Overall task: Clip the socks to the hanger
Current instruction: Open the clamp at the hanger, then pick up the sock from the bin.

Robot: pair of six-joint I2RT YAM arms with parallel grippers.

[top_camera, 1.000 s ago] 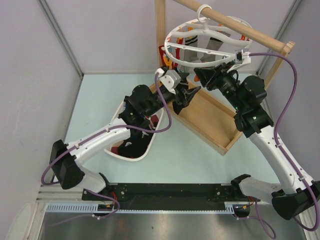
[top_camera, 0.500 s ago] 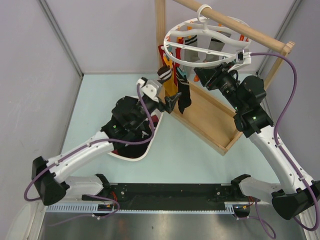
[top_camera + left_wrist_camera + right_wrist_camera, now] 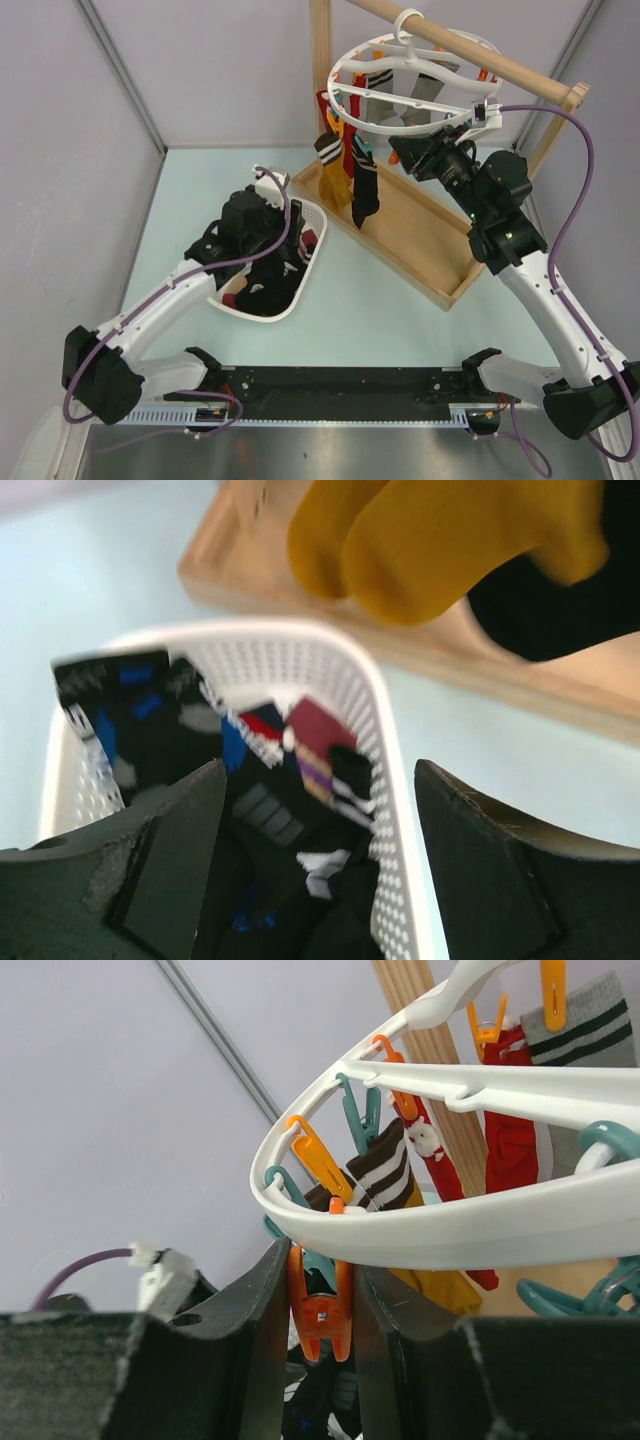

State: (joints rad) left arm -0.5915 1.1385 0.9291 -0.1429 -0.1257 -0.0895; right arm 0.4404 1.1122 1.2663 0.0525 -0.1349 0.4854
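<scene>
The white ring hanger (image 3: pixel 372 122) hangs by its hook from the wooden rail. Several socks are clipped to it, among them a yellow sock with a brown striped cuff (image 3: pixel 335 172) and a black sock (image 3: pixel 366 192). My right gripper (image 3: pixel 400 150) is at the ring's near edge, shut on an orange clip (image 3: pixel 320 1312) under the ring (image 3: pixel 450 1235). My left gripper (image 3: pixel 283 252) is open and empty above the white basket (image 3: pixel 226 303). Dark patterned socks (image 3: pixel 270 810) lie in the basket between my left gripper's fingers (image 3: pixel 320 810).
A wooden rail frame with a tray base (image 3: pixel 430 240) stands at the back right, under the hanger. The yellow sock's toe (image 3: pixel 440 550) hangs just beyond the basket rim (image 3: pixel 390 730). Grey walls enclose the table.
My left arm has pulled back from the hanger, left and down to the basket, open and empty. The black sock now hangs free from the ring. My right gripper has stayed on the clip.
</scene>
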